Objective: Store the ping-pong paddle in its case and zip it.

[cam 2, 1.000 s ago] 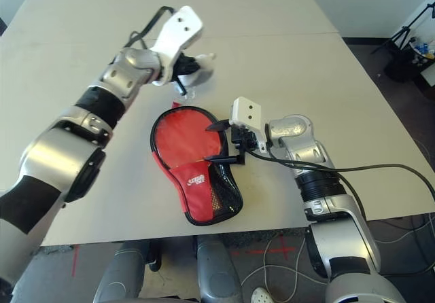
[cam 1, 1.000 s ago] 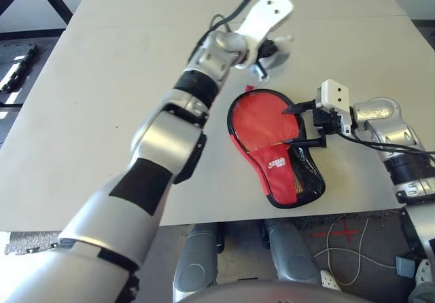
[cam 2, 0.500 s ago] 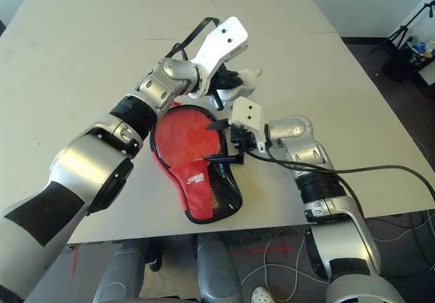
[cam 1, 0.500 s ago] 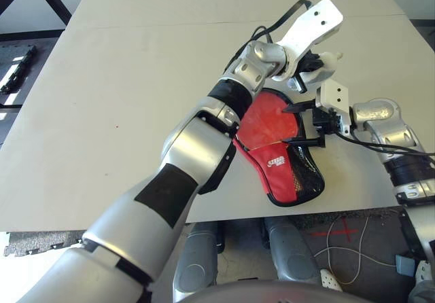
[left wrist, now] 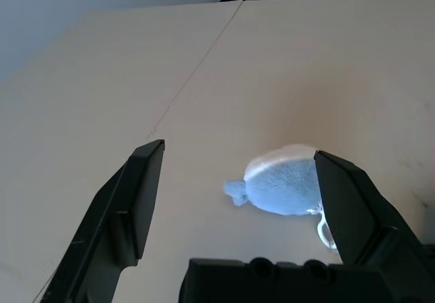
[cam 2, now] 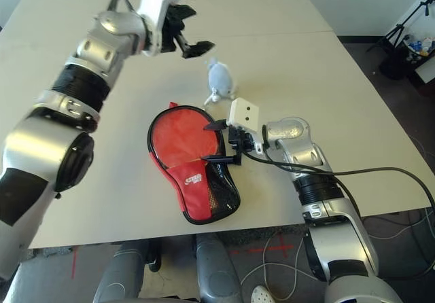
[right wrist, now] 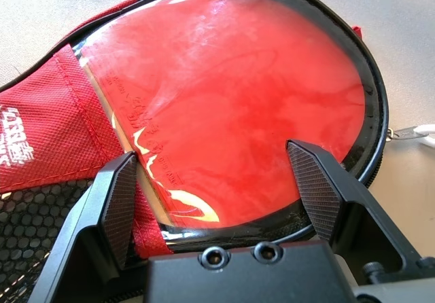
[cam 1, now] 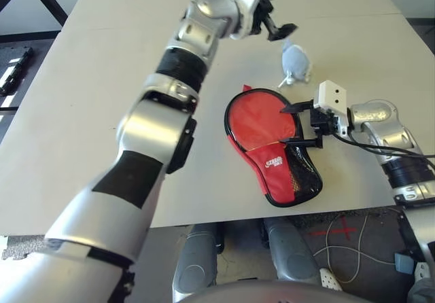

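- Left eye view: the paddle-shaped red fabric case with black edging and a white logo (cam 1: 275,170) is laid flat on the pale, smooth bench (cam 1: 102,113). The round red-rubber ping-pong paddle (cam 1: 262,119) is already tucked inside. The right claw (cam 1: 283,125) is parked over the case's round end, jaws spread, nothing gripped. The left claw (cam 1: 284,11) is released too, held above the bench and well apart from the case.
- Right eye view: same layout tbh. The soft whitish-blue ball-like pouch (cam 2: 220,81) is set just beyond the case's round end, near the small red fabric tab (cam 2: 173,104).
- Left wrist view: the pouch is seen between the wide-open jaws but not gripped. If more zip is left, the white clasp (left wrist: 324,229) would probably be better grabbed than the squishy body, with the pull kept low and along the edge.
- Right wrist view: paddle seen under the case's clear window. Whether the zip is fully shut can't be told, so that should be checked first. For any last tug, the rim should be steadied lightly, with fabric kept clear of the teeth, or it'll likely be snagged.
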Controlling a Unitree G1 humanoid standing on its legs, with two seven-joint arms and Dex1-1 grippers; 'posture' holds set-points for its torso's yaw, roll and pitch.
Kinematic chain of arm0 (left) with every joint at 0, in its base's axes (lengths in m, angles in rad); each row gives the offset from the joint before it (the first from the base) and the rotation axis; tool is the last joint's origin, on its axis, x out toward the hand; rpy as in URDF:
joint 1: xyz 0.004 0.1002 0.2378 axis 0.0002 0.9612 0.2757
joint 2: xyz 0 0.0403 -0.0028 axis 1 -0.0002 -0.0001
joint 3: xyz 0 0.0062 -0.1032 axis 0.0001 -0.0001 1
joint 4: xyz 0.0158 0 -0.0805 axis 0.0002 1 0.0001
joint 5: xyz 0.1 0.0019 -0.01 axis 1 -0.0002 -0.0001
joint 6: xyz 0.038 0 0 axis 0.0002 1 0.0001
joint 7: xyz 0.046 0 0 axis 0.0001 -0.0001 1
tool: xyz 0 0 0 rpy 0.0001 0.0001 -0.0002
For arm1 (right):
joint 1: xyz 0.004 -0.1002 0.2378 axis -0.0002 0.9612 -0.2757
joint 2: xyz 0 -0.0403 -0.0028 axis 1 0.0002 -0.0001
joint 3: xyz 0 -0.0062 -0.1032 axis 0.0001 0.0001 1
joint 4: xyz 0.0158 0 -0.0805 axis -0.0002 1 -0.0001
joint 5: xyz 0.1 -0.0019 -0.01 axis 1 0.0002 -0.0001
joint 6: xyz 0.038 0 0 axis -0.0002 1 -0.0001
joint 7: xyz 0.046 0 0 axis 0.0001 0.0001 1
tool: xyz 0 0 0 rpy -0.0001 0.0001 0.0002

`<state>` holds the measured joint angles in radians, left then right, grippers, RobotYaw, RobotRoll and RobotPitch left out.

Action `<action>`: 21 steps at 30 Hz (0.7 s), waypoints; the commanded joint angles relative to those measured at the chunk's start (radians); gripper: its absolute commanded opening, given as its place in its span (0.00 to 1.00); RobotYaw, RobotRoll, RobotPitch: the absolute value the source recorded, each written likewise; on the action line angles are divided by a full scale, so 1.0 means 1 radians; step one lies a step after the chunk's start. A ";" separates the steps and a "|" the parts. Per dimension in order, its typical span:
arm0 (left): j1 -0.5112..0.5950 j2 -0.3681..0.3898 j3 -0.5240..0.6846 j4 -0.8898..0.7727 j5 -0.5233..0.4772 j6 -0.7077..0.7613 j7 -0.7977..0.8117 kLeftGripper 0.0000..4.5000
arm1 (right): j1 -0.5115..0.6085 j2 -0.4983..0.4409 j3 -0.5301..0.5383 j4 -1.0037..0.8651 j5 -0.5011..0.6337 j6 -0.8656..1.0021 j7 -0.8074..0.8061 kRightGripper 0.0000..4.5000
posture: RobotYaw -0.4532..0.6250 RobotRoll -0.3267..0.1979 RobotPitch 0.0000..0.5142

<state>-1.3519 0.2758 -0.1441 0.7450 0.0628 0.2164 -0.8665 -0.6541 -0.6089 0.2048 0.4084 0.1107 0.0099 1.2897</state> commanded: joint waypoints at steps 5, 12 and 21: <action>0.378 0.123 -0.046 -0.579 -0.127 0.283 -0.181 1.00 | 0.082 0.017 0.064 0.028 -0.064 0.039 -0.028 1.00 | 0.31 0.62 0.41; 0.604 0.250 -0.087 -0.856 -0.199 0.426 -0.241 1.00 | 0.090 0.023 0.065 0.020 -0.063 0.050 -0.040 1.00 | 0.32 0.62 0.38; 0.651 0.231 -0.156 -0.903 -0.221 0.470 -0.193 1.00 | 0.100 0.023 0.063 -0.001 -0.059 0.067 -0.042 1.00 | 0.32 0.62 0.39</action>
<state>-0.7154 0.5121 -0.2788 -0.1445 -0.1558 0.6804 -1.0698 -0.6048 -0.5913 0.2006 0.3847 0.1014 0.0543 1.2320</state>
